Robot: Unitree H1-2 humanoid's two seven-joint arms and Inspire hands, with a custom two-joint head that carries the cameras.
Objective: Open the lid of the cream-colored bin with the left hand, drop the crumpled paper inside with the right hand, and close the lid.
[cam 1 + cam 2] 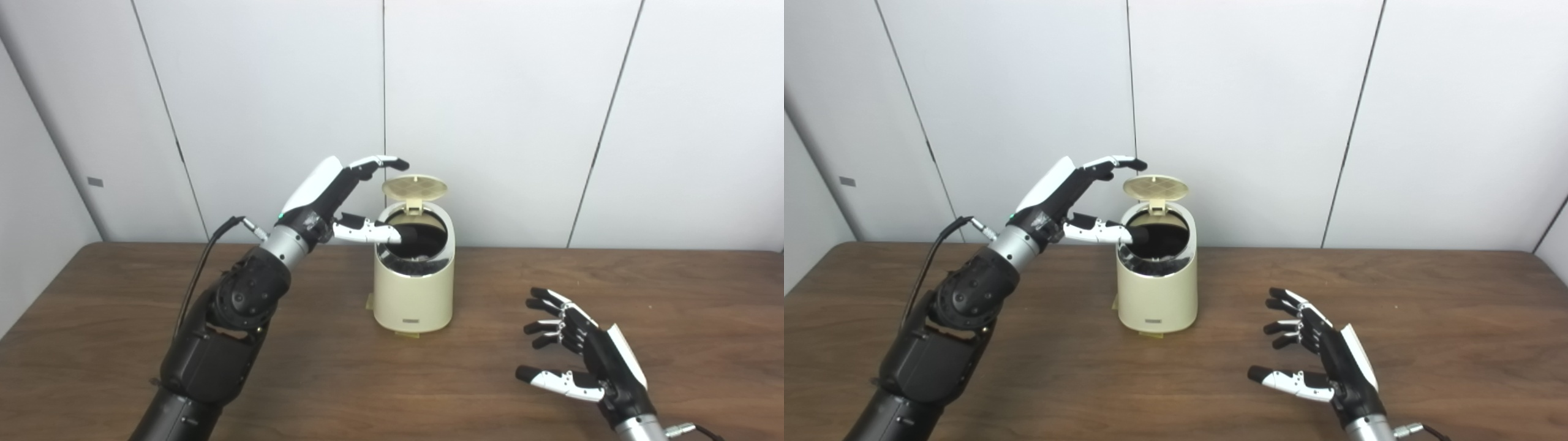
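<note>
The cream-colored bin (414, 294) stands on the wooden table, near the middle. Its round lid (414, 188) is raised and stands open behind the dark opening. My left hand (343, 199) is open at the bin's left side: its upper fingers (380, 163) reach toward the lid's left edge, its thumb (367, 231) lies over the rim. My right hand (576, 355) is open and empty, low over the table to the right front of the bin. The bin's inside is dark with a liner. I cannot make out any crumpled paper.
The brown table (122, 318) runs to a white panelled wall (490, 92) just behind the bin. A black cable (202, 269) hangs from my left wrist. A yellowish strip shows under the bin's base (405, 334).
</note>
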